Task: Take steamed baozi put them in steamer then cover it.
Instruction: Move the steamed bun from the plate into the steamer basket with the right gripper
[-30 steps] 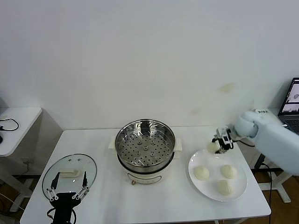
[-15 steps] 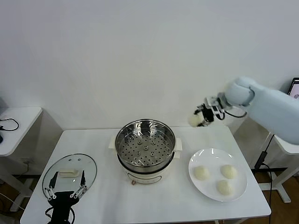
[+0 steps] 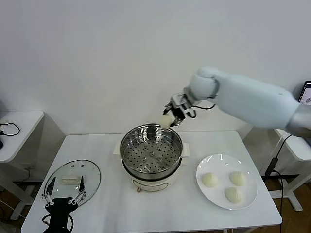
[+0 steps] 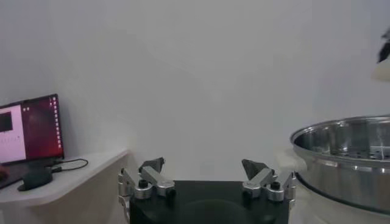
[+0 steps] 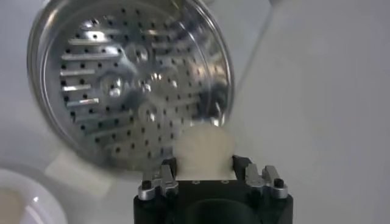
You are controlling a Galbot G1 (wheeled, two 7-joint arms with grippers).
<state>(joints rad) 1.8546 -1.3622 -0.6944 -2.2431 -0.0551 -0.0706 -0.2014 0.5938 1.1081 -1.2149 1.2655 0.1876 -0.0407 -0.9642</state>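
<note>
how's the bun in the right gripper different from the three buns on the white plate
The round cream-white bun is clamped in the right gripper, in the air by the shiny steel steamer's rim; the three cream-white buns lie loose on the flat white plate on the table. All look alike in shape and colour.

Left wrist view: the steamer (image 4: 350, 155) is cut off at the frame edge; only part of its rim and wall shows. Right wrist view: the baozi (image 5: 203, 151) is partly hidden between the right end effector (image 5: 205, 170) fingers. Head view: the laptop (image 3: 306, 99) is cropped.
</note>
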